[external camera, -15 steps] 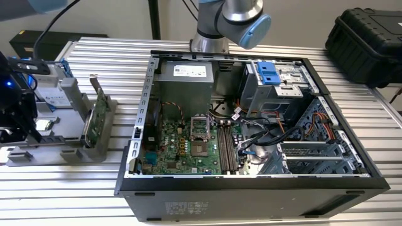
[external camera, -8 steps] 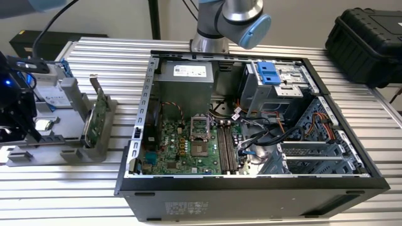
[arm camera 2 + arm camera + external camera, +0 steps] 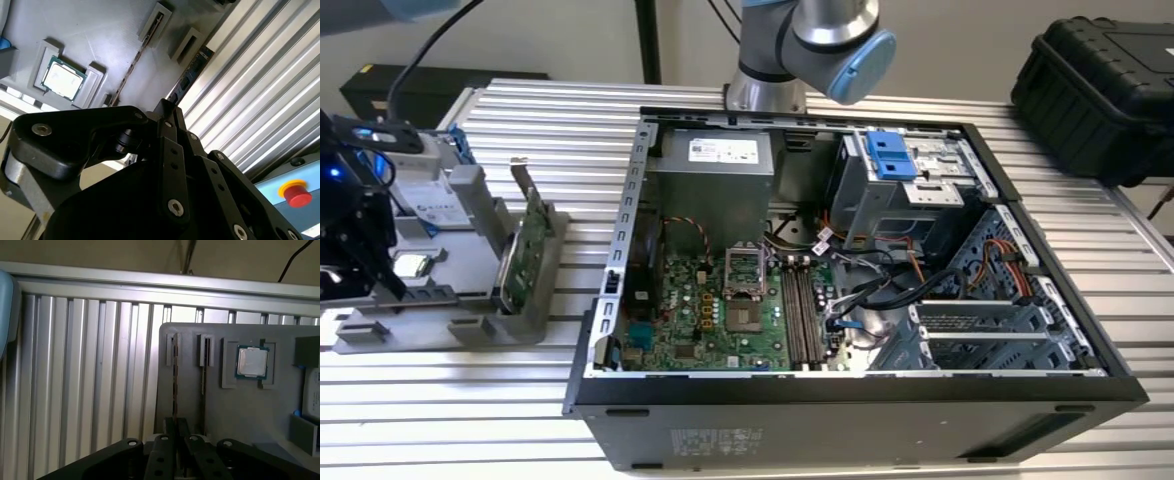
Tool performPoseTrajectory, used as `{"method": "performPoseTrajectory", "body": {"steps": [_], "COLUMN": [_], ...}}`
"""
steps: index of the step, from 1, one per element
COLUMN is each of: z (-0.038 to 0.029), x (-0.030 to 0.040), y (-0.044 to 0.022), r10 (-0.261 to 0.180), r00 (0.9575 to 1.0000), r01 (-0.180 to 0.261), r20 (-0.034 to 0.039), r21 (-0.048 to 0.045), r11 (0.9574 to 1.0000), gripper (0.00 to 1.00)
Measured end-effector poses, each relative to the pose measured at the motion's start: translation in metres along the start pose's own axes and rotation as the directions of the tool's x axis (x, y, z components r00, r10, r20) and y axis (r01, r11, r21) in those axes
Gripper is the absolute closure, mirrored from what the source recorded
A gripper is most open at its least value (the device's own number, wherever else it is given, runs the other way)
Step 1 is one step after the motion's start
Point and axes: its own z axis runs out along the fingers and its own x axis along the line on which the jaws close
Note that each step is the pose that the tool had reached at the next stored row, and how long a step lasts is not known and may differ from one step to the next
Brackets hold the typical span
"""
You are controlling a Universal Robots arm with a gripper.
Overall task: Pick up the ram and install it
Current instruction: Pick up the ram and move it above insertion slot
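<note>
While the end effector (image 3: pixel 176 424) hung directly over the ram (image 3: pixel 175 380), the ram stood on edge in the holder's (image 3: pixel 235 420) outer slot beside the ribbed tabletop (image 3: pixel 90 390). Its long axis ran straight out from beneath. Whether the end effector gripped it, I could not tell.

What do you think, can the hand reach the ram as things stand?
Probably yes: in the first wrist view the hand sits right at the ram, which stands on edge in a slot of the grey holder, with nothing between them.
</note>
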Motion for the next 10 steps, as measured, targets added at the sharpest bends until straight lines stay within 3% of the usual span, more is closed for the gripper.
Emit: {"method": "performPoseTrajectory", "body": {"steps": [10], "z": [-0.0036], "x": [0.0], "y": [0.0], "r10": [0.0], "r00": [1.0], "r01": [0.0], "r20": [0.0], "r21": [0.0001], "r11": [1.0], "gripper": [1.0]}}
